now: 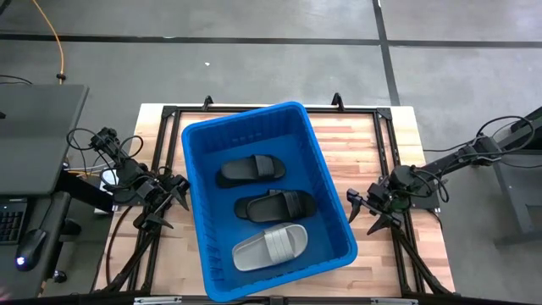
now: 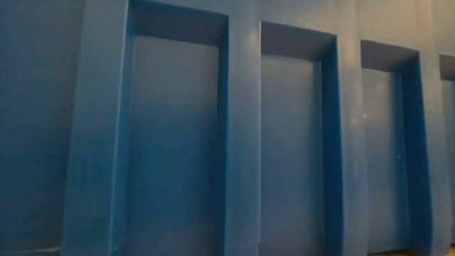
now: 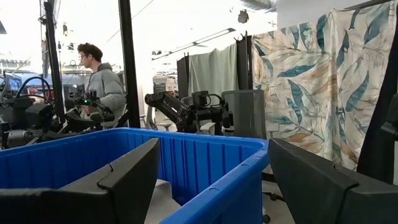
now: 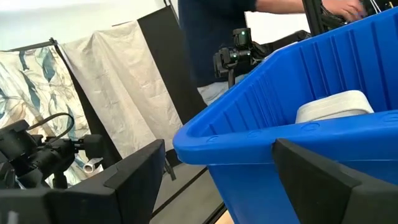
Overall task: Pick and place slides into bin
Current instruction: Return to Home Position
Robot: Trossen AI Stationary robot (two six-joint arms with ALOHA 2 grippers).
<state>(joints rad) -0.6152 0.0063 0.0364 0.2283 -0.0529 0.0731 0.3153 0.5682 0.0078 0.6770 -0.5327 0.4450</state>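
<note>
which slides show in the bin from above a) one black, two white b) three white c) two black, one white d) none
c: the high view shows the bin holding a far black slide, a middle black slide and one white slide.

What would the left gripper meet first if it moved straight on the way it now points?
Most likely the bin, at its side wall. The left gripper sits close beside it, fingers open, and nothing shows between them.

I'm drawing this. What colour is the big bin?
The bin is bright blue; see the high view.
</note>
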